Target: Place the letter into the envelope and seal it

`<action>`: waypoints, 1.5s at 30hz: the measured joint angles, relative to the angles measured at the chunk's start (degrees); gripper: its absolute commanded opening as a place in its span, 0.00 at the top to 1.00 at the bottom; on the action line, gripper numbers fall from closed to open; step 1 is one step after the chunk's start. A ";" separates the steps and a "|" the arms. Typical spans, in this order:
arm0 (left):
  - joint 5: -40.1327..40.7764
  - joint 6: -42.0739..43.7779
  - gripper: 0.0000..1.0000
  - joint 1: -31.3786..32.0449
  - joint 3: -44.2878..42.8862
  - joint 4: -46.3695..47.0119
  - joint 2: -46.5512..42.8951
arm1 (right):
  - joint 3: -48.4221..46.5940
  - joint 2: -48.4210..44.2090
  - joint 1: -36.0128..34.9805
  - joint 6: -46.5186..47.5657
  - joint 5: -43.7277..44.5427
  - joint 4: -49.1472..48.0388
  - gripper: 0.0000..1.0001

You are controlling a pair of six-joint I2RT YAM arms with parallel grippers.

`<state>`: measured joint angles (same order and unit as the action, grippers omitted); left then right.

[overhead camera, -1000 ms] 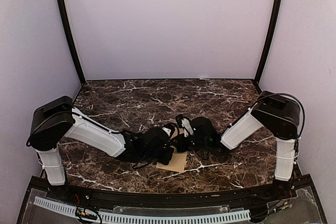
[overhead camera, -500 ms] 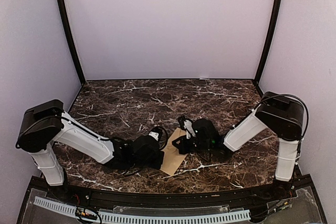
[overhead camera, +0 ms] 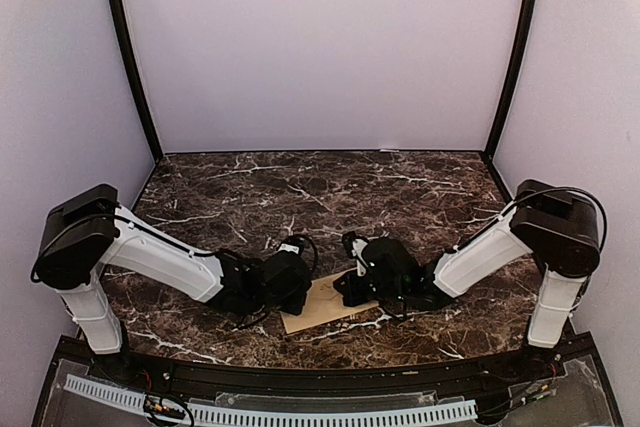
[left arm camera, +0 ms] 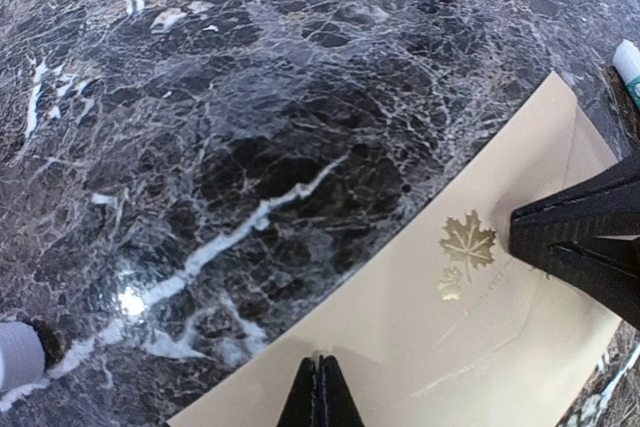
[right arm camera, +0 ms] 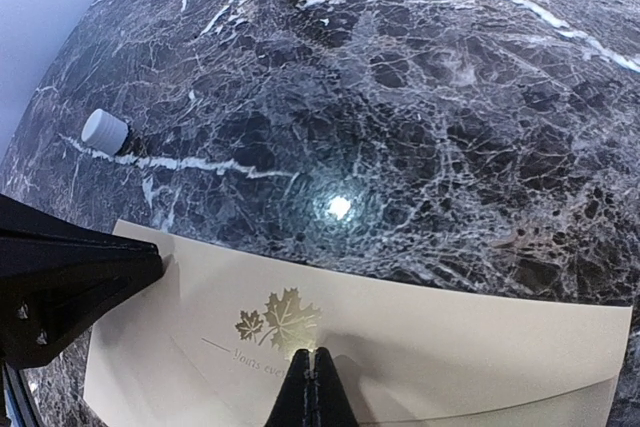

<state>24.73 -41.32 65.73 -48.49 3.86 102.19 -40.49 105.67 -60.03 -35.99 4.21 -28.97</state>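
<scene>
Top external: envelope [overhead camera: 315, 312] partly covered | left pincer [left arm camera: 320, 367] together on it | right pincer [right arm camera: 312, 359] together on it

The envelope [right arm camera: 430, 347] bears a gold maple-leaf emblem [right arm camera: 283, 317] at lower centre of the right wrist view. A gold line of script [right arm camera: 250, 352] beneath it seems to begin "Yours"; the right tool [right arm camera: 310, 355] hides the rest. At the right of the left wrist view, the script is too faint to read.
</scene>
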 measured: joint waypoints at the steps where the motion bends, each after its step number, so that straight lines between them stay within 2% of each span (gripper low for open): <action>1: 0.04 0.15 1.00 -0.24 -0.31 -0.74 0.00 | 0.00 -0.04 -0.09 -0.22 0.15 0.11 1.00; 13: -6.69 4.24 1.00 -0.17 -4.83 -3.78 0.00 | -0.17 -0.04 -0.35 -1.92 1.81 0.48 1.00; 24: -9.05 3.08 1.00 0.07 -8.68 1.18 6.19 | -0.39 -0.07 -0.37 -2.25 2.21 1.01 1.00; 34: -8.79 0.74 1.00 0.11 -7.23 4.33 6.45 | -0.94 -0.35 -0.37 -2.23 2.05 2.40 1.00; 45: -8.55 0.11 1.00 0.17 -4.68 7.96 5.73 | 0.17 -1.46 -0.42 -2.51 -3.56 2.60 1.00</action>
<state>16.19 -41.21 65.91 -53.17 11.81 107.92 -40.32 104.20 -60.45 -38.50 0.64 -26.37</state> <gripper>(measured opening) 0.008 0.003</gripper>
